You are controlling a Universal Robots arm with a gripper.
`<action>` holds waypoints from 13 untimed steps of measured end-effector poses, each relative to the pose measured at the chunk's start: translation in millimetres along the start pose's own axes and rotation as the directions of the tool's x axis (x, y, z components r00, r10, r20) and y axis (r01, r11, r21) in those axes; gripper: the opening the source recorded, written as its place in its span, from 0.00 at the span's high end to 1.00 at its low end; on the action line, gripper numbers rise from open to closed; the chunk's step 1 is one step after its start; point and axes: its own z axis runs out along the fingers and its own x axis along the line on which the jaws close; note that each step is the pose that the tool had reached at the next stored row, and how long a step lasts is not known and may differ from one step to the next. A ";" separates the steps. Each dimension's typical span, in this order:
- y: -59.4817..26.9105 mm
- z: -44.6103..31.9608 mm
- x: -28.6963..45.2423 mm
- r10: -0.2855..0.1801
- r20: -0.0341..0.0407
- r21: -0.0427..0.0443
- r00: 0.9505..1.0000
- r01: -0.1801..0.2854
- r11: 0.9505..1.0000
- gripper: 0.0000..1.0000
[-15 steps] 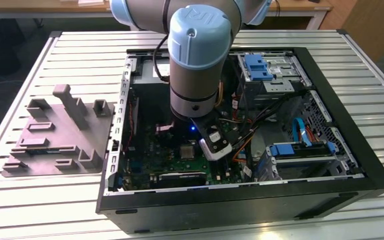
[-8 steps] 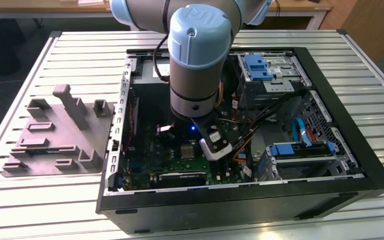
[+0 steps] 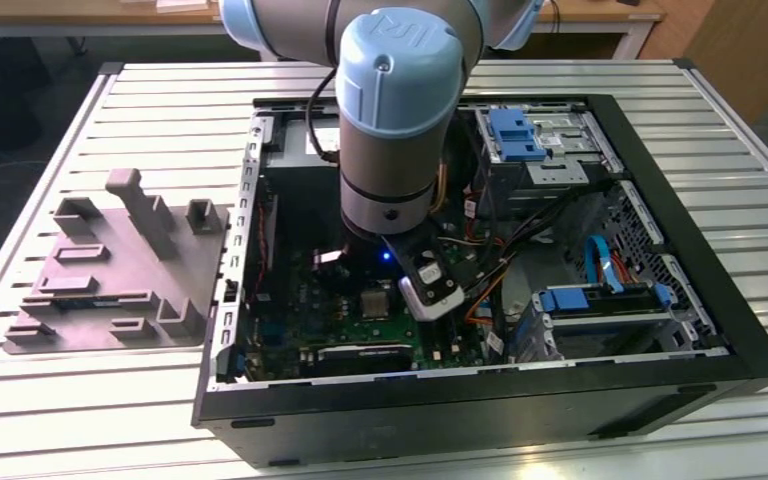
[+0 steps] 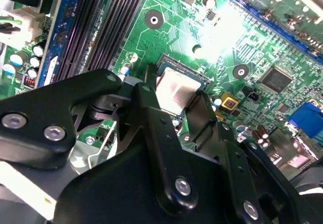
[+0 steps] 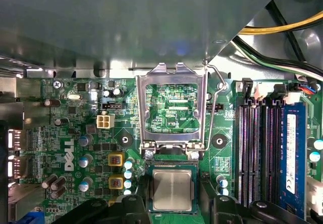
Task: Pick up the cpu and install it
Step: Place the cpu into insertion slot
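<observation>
While the fingers (image 4: 201,114) flank the cpu (image 5: 173,189) in its socket (image 5: 171,167), clamped or loose I cannot tell, keep it flat, unforced.

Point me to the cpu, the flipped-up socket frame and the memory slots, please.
cpu (image 5: 173,189): first wrist view, middle of its silvery top.
socket frame (image 5: 174,75): first wrist view, the crossbar opposite its hinge.
memory slots (image 5: 245,153): first wrist view, midway along one dark slot.
</observation>
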 end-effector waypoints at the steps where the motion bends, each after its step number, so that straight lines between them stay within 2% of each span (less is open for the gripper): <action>1: -0.1 -1.8 0.2 0.000 -0.001 0.000 1.000 0.000 1.000 0.52; 13: -0.2 -3.4 -0.6 0.000 0.000 0.000 1.000 0.000 1.000 0.52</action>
